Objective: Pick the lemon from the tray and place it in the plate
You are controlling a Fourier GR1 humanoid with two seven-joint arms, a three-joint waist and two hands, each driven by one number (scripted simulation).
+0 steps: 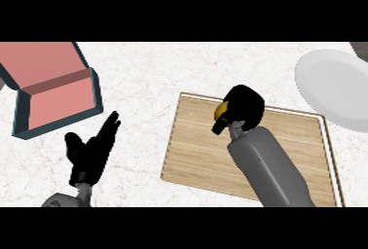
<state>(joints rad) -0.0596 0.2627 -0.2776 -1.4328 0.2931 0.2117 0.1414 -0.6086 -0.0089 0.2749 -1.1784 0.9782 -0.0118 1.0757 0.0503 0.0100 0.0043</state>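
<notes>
the right hand sits over the far edge of the wooden tray, toward twelve o'clock on the board, with its fingers curled down around the lemon. only a small yellow patch of the fruit shows at the hand's nine o'clock side; the rest is hidden under the black palm and fingers. so the hand is clamped on the lemon, and the lemon appears to be at or just above the tray's top edge, though whether it has left the wood cannot be told from this steep angle.

the white plate lies toward two o'clock from the hand, well apart from it, past the tray's raised rim and partly cut off by the right edge of the view.

the step in hand looks like the start of the carry. to do it well, lift straight up first, enough for the fruit and fingertips to pass over the tray's rim, then swing toward two o'clock. keep the wrist level so the round fruit does not roll out through the open side of the grasp where the yellow shows. aim for the middle of the plate rather than its near lip, and lower before uncurling, since a lemon let go from height would likely roll.

the left hand rests at eight o'clock on the counter, fingers straight and spread upward, holding nothing, just below a pink box with a dark teal rim.
</notes>
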